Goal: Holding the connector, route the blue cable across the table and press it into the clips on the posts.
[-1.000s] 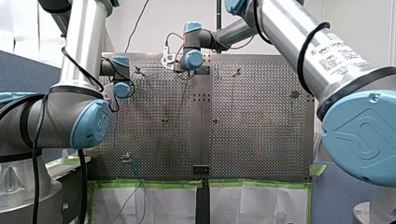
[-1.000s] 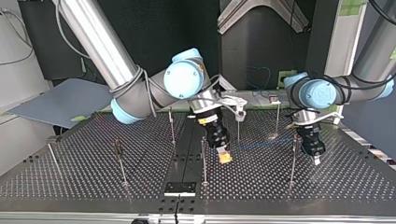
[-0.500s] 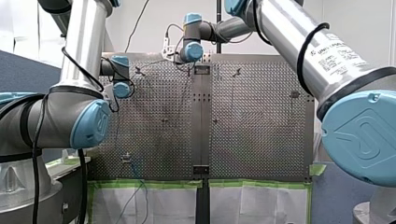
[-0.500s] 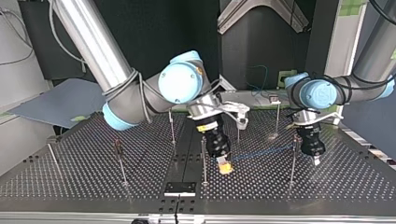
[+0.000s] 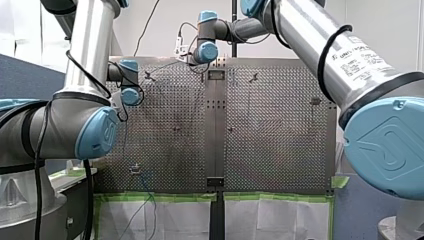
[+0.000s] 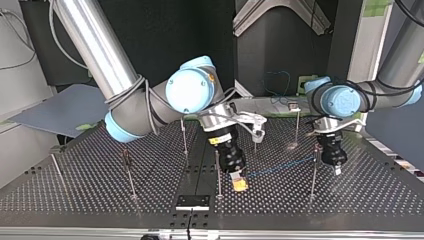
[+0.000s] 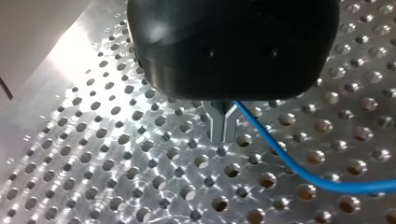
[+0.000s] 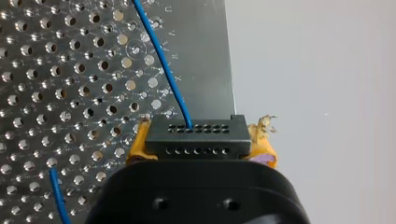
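Gripping the connector point(image 8: 196, 136) between its yellow pads point(image 8: 139, 145), my right gripper point(image 6: 239, 183) hangs low over the table point(image 6: 75, 185), just beside the middle post point(image 6: 218, 167) in the top view. The cable point(image 6: 280, 167) leaves the connector and stretches across to my left gripper point(image 6: 337, 169), close by a second post point(image 6: 313, 175). Over there the metal fingers point(image 7: 219, 126) are pressed together, tips just above the holes. The cable slips past right beside them, and whether it is pinched or merely guided, I cannot tell. I can't make out the cable seated in any clip; they are too small to read.

Now the dangers, as I judge them. That span looks fairly taut. Pull further and the thin wire could tear out of the connector, or the connector could twist in the pads. The right gripper sits so close to the middle post that a sideways sweep could knock it. And if the cable meets a clip too high or too low, pressing may bend the post instead of seating the wire.
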Available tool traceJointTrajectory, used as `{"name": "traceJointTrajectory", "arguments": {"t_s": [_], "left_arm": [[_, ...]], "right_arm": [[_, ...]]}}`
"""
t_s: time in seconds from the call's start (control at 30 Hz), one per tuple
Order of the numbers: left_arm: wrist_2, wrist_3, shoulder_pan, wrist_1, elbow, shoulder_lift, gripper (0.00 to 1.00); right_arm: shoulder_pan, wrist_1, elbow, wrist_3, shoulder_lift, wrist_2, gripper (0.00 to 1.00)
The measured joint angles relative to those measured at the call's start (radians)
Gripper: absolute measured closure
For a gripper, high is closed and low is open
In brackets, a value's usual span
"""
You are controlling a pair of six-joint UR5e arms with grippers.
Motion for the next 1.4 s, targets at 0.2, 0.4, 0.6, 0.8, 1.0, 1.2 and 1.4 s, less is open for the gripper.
{"name": "traceJointTrajectory", "arguments": {"t_s": [0.2,0.4,0.6,0.8,1.0,1.2,1.4], "left_arm": [[0.000,-0.036,0.002,-0.048,-0.003,0.001,1.00],[0.031,-0.065,0.006,-0.104,-0.012,0.006,0.86],[0.080,-0.069,0.015,-0.155,-0.035,0.018,0.82],[0.117,-0.085,0.033,-0.154,-0.060,0.041,0.00],[0.119,-0.134,0.040,-0.124,-0.111,0.092,0.00],[0.160,-0.153,0.035,-0.132,-0.167,0.148,0.00],[0.140,-0.135,0.031,-0.179,-0.190,0.203,0.00]], "right_arm": [[0.007,0.008,0.000,0.000,0.001,0.000,1.00],[0.020,0.032,0.003,0.000,0.009,0.010,1.00],[0.031,0.049,0.005,0.001,0.037,0.026,1.00],[0.034,0.053,0.005,0.005,0.045,0.035,1.00],[0.035,0.055,0.010,0.010,0.057,0.045,1.00],[0.029,0.052,0.042,0.011,0.066,0.049,1.00],[0.024,0.051,0.051,0.012,0.086,0.050,1.00]]}}
